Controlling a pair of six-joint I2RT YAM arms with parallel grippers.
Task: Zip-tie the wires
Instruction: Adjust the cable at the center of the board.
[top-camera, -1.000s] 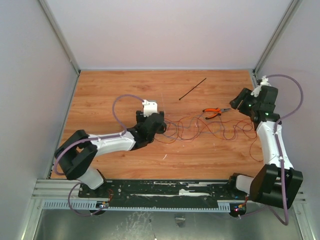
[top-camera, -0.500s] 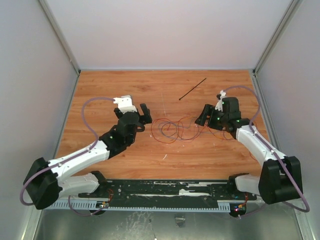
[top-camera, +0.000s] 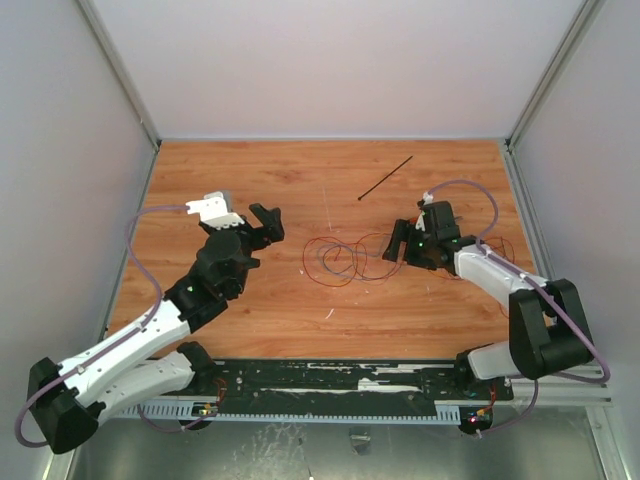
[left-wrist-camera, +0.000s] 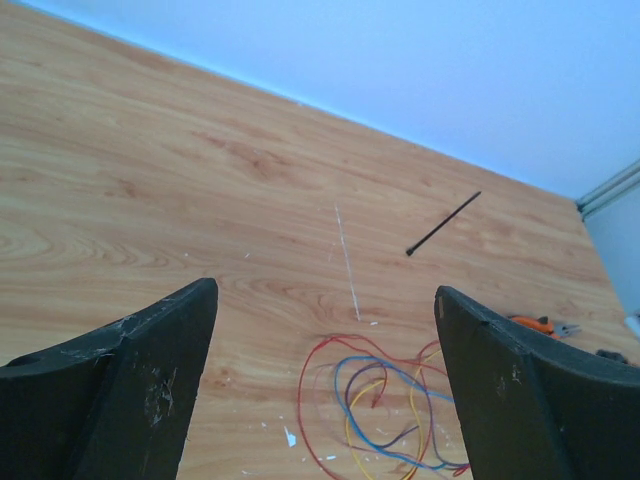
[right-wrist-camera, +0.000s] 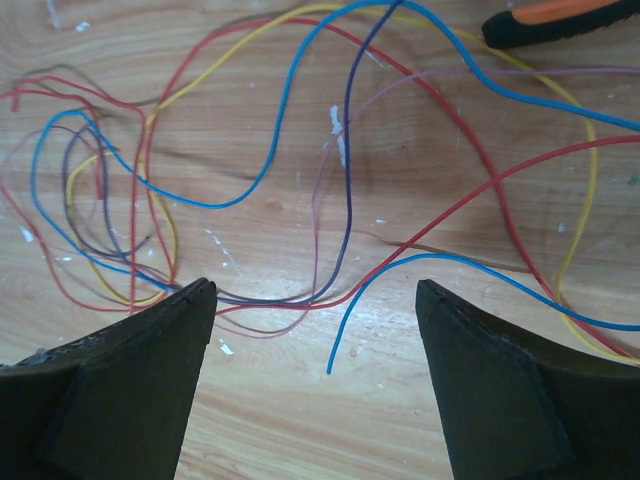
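Zip tie (top-camera: 386, 178), long axis diagonal near-left to far-right, left hand (left-wrist-camera: 325, 300) and right hand (right-wrist-camera: 315, 290) spread

Table (top-camera: 200, 170): wood-grain board; looked smooth with a low satin sheen, flecked with white crumbs under the wires (right-wrist-camera: 349, 190).
Wires: thin plastic-sheathed strands; looked smooth and glossy.
Zip tie (top-camera: 386, 178), beyond the wires: black plastic; looked matt.
Pliers (right-wrist-camera: 575, 10), beside the wires: orange plastic grip, smooth, with black trim.
Left gripper (left-wrist-camera: 322, 290) fingers (left-wrist-camera: 130, 390): black matt plastic; were scuffed and white-specked.
Right gripper (right-wrist-camera: 315, 285) fingers (right-wrist-camera: 500, 400): black matt plastic; looked faintly dusty.
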